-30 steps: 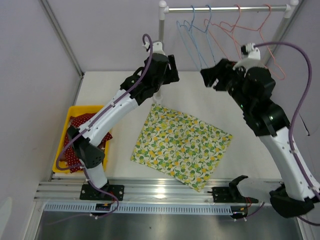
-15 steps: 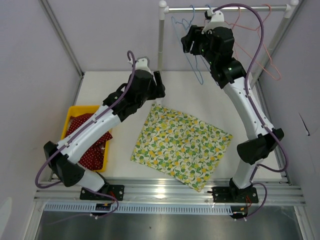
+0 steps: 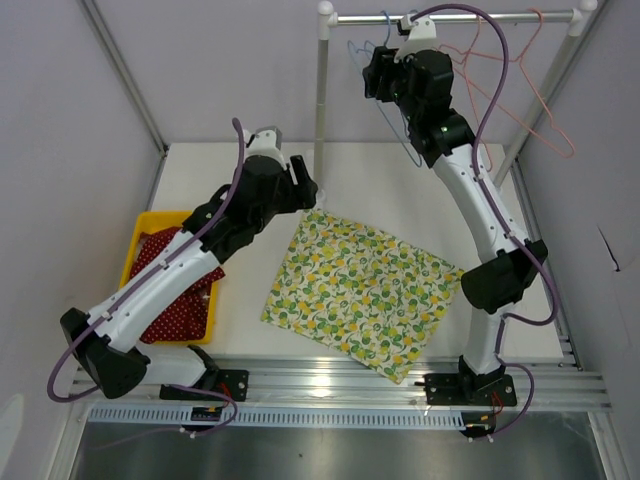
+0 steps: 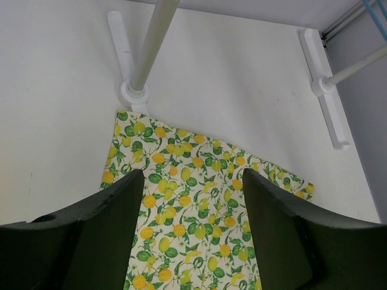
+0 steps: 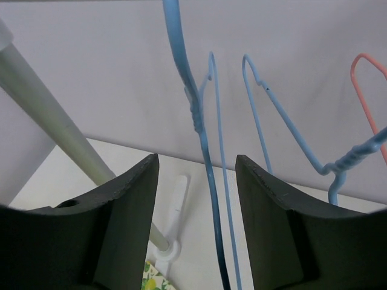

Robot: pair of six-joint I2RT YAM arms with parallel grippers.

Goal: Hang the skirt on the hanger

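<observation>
The skirt (image 3: pixel 360 295), a lemon-print cloth, lies flat on the white table. My left gripper (image 3: pixel 300 185) hovers open above its far left corner; in the left wrist view the skirt (image 4: pixel 193 199) fills the gap between that gripper's (image 4: pixel 192 175) two dark fingers. My right gripper (image 3: pixel 372 75) is raised to the rail, open. In the right wrist view a blue wire hanger (image 5: pixel 206 154) hangs between that gripper's (image 5: pixel 196 158) spread fingers, touching neither. The blue hanger (image 3: pixel 352 46) shows partly behind the right wrist.
Pink hangers (image 3: pixel 530 100) hang further right on the rail (image 3: pixel 500 16). The rack's post (image 3: pixel 321 100) stands just beyond the skirt's corner. A yellow bin (image 3: pixel 140 240) at the left holds red dotted cloth (image 3: pixel 180 310). The rack's feet (image 4: pixel 326 90) rest on the table.
My right arm has swung back and left from over the table to the blue hanger at the rail. My left arm has shifted left and nearer, staying open over the skirt's corner.
</observation>
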